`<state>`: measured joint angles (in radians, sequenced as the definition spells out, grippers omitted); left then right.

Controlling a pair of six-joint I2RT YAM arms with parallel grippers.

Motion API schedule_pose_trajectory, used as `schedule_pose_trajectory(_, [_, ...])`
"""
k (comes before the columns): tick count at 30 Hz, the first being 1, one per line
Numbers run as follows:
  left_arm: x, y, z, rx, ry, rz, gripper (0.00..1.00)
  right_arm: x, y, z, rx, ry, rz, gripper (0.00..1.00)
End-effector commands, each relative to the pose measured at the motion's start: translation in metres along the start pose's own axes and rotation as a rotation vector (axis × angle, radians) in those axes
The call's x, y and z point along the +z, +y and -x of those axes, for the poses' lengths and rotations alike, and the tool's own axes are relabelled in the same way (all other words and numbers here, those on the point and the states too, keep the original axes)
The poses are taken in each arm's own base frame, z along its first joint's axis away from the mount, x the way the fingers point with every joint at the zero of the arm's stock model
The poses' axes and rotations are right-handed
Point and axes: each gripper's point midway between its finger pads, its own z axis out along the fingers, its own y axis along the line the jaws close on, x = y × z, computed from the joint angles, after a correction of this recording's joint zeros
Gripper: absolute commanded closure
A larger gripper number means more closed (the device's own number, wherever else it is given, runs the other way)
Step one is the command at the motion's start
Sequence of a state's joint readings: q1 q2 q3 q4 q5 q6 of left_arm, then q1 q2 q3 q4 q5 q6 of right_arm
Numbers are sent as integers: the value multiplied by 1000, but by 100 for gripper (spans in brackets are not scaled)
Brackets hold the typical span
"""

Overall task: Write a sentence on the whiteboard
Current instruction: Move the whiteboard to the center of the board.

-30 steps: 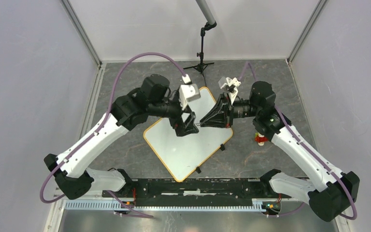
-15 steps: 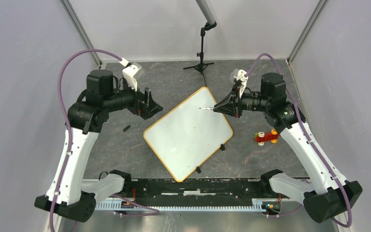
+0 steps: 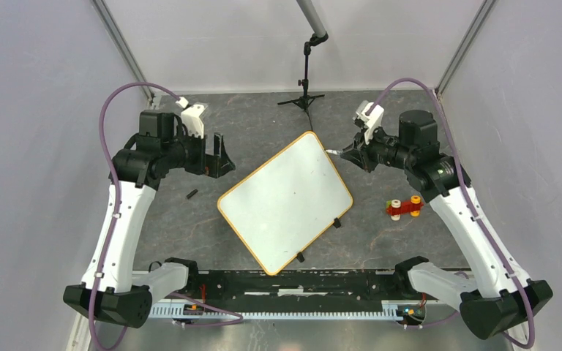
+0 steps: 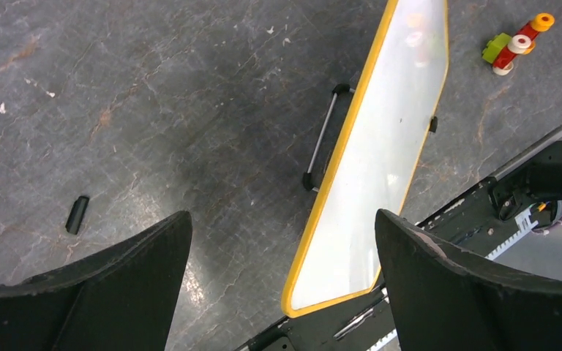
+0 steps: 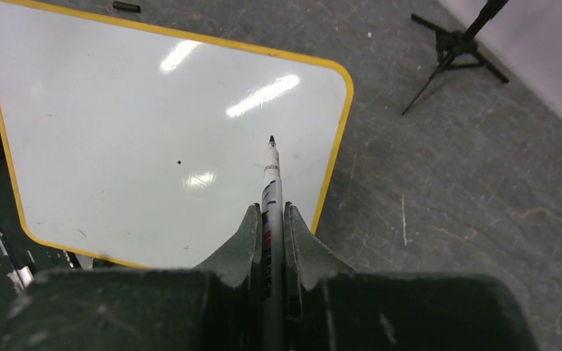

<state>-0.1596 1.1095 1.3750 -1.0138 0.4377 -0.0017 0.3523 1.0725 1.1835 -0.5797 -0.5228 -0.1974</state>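
Observation:
The whiteboard [image 3: 285, 201] lies turned like a diamond on the dark table, white with a tan-orange rim. No sentence is in view; the board's face [image 5: 154, 131] shows only glare and one tiny dark dot. My right gripper [image 3: 345, 153] hangs just off the board's upper right edge, shut on a grey marker [image 5: 271, 179] whose black tip points over the board's corner, above the surface. My left gripper [image 3: 219, 157] stands open and holds nothing, over bare table left of the board [image 4: 380, 146]. Its wide-apart fingers [image 4: 139, 278] frame the board's near corner.
A small black cap [image 3: 191, 194] lies on the table left of the board. A red-and-orange toy [image 3: 404, 207] sits to the board's right. A black tripod stand [image 3: 304, 96] rises at the back. Two black clips [image 3: 336, 223] sit on the board's lower right edge. The black base rail [image 3: 293, 281] runs along the front.
The left arm swung off the board to the left and its jaws stayed wide open. A black cap now lies on the table. The right arm drew back right, still holding the marker.

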Motion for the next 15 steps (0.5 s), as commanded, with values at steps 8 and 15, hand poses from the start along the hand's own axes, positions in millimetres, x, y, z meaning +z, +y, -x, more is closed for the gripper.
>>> schedule_pose_trajectory(8, [13, 13, -9, 37, -13, 14, 0, 14, 35, 30, -243, -106, 293, 100])
schedule_pose_trajectory(15, [36, 11, -1, 40, 12, -64, 2, 16, 54, 16, -249, -120, 378, 100])
